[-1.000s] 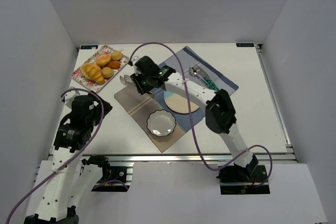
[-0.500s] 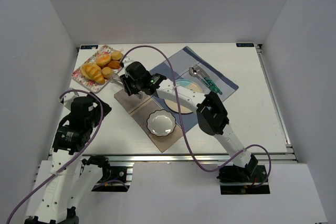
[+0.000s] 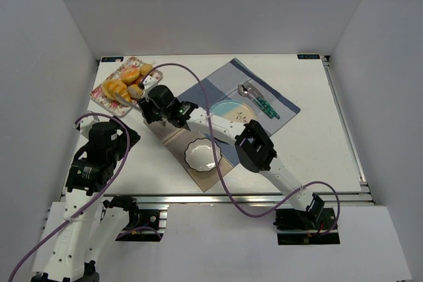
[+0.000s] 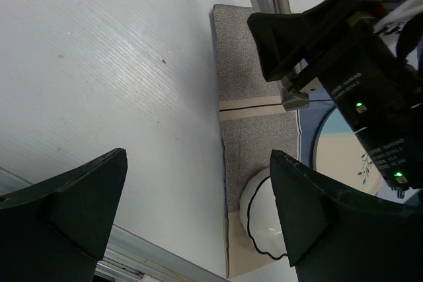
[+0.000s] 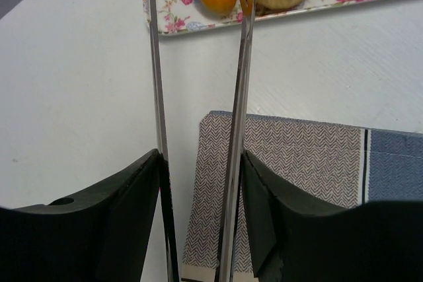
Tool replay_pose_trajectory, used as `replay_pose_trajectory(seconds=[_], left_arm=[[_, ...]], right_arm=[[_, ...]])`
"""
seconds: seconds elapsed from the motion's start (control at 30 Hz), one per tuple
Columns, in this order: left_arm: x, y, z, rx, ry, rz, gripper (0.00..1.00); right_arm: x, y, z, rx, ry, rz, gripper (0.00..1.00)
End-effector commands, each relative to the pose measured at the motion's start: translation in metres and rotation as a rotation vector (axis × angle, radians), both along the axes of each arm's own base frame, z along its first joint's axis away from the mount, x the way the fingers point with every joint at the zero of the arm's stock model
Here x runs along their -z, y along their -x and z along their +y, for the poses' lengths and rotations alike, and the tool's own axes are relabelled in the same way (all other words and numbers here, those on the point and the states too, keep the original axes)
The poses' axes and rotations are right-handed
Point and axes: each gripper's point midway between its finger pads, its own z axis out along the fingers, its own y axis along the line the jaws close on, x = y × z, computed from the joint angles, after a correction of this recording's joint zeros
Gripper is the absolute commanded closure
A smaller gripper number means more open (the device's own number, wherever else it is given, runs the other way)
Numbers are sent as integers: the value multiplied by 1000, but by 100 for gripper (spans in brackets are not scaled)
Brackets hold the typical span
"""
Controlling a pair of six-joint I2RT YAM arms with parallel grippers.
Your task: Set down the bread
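While the left gripper (image 4: 198, 209) hangs wide open and empty over the bench (image 4: 99, 64), the bread (image 3: 114, 88) lies at the left end of the tray (image 3: 97, 94) beside the buns (image 3: 132, 74). It looks light, soft and flaky, so a hard squeeze would likely crush it. To its right the tongs (image 5: 238, 84), blades apart with nothing visibly between them, are clamped in the right gripper (image 5: 200, 163); pinching gently across the thick middle seems best.
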Motion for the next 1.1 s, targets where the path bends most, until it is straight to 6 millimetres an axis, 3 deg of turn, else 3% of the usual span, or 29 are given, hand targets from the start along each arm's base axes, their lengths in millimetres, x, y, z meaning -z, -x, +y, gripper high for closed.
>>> replay_pose_trajectory(seconds=[0.0,0.33,0.67,0.83,1.07], left_arm=[[-4,2,1,7,-7,-11,2],[-1,2,0,6,-4,-12,2],[6,2,1,8,-11,1,2],[6,2,1,11,-12,-2,2],[5,2,1,10,-11,-8,2]], right_arm=[[-32,-10,16,8,-98,-74,44],[4,-12,18,18,-32,-75,42],[12,-8,34,-6,-30,-123,43],[23,-13,29,29,5,-132,44],[27,-18,27,56,13,-146,56]])
